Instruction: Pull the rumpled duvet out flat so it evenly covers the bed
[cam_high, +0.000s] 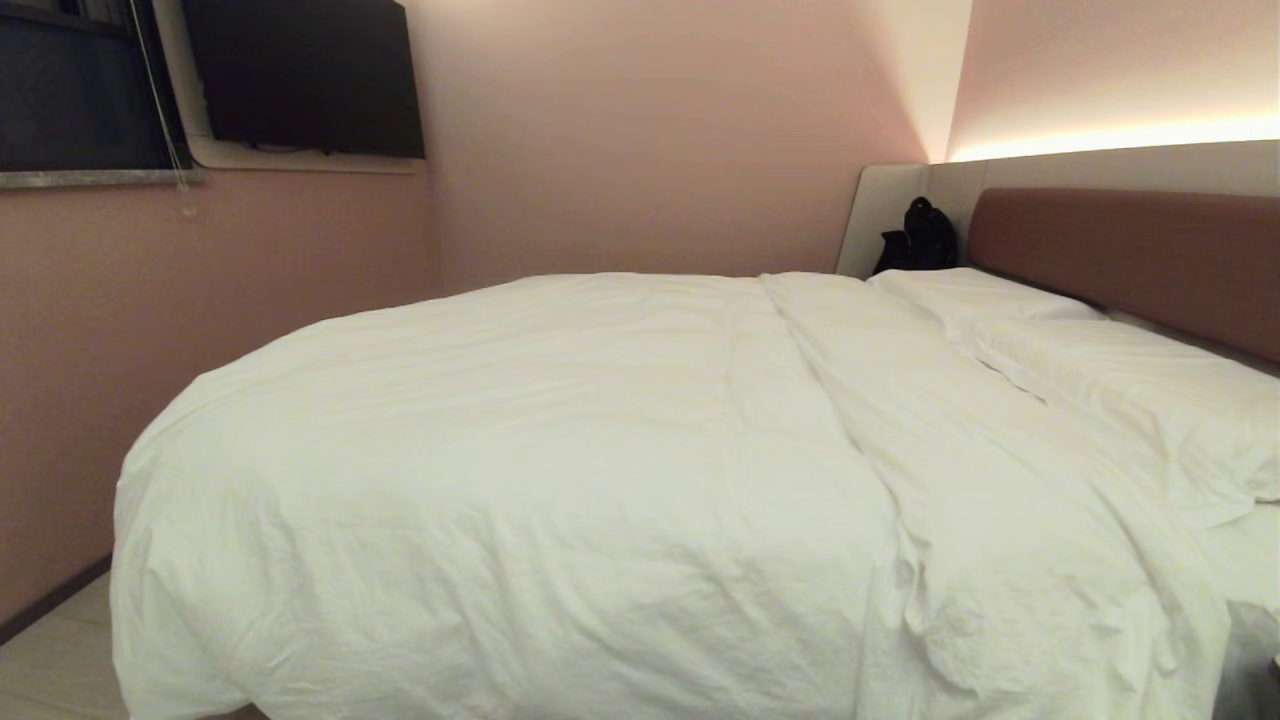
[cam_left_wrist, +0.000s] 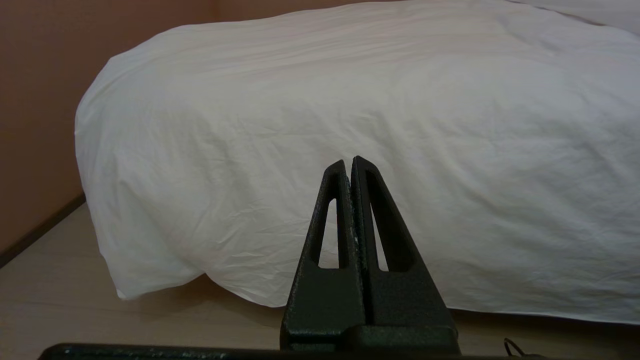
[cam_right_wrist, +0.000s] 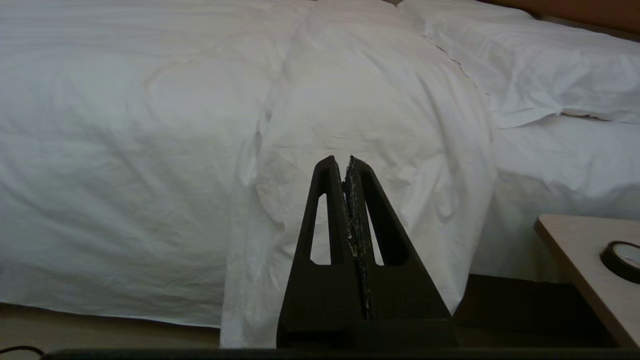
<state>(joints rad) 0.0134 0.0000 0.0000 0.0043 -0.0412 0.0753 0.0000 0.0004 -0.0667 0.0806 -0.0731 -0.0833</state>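
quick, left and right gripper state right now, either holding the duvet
left gripper: closed, holding nothing, short of the duvet.
right gripper: closed, holding nothing, also short of the duvet.

Head cam: high at side of the bed (cam_high: 1130, 250), looks down across the duvet (cam_high: 560, 460) toward far wall.
L wrist cam: low, near floor, faces duvet's hanging foot-end corner, close; shut fingers (cam_left_wrist: 367, 210) in foregrnd.
R wrist cam: low, faces duvet's fold nearer pillows (cam_right_wrist: 540, 65), close.
Shared: all 3 show duvet's near side.
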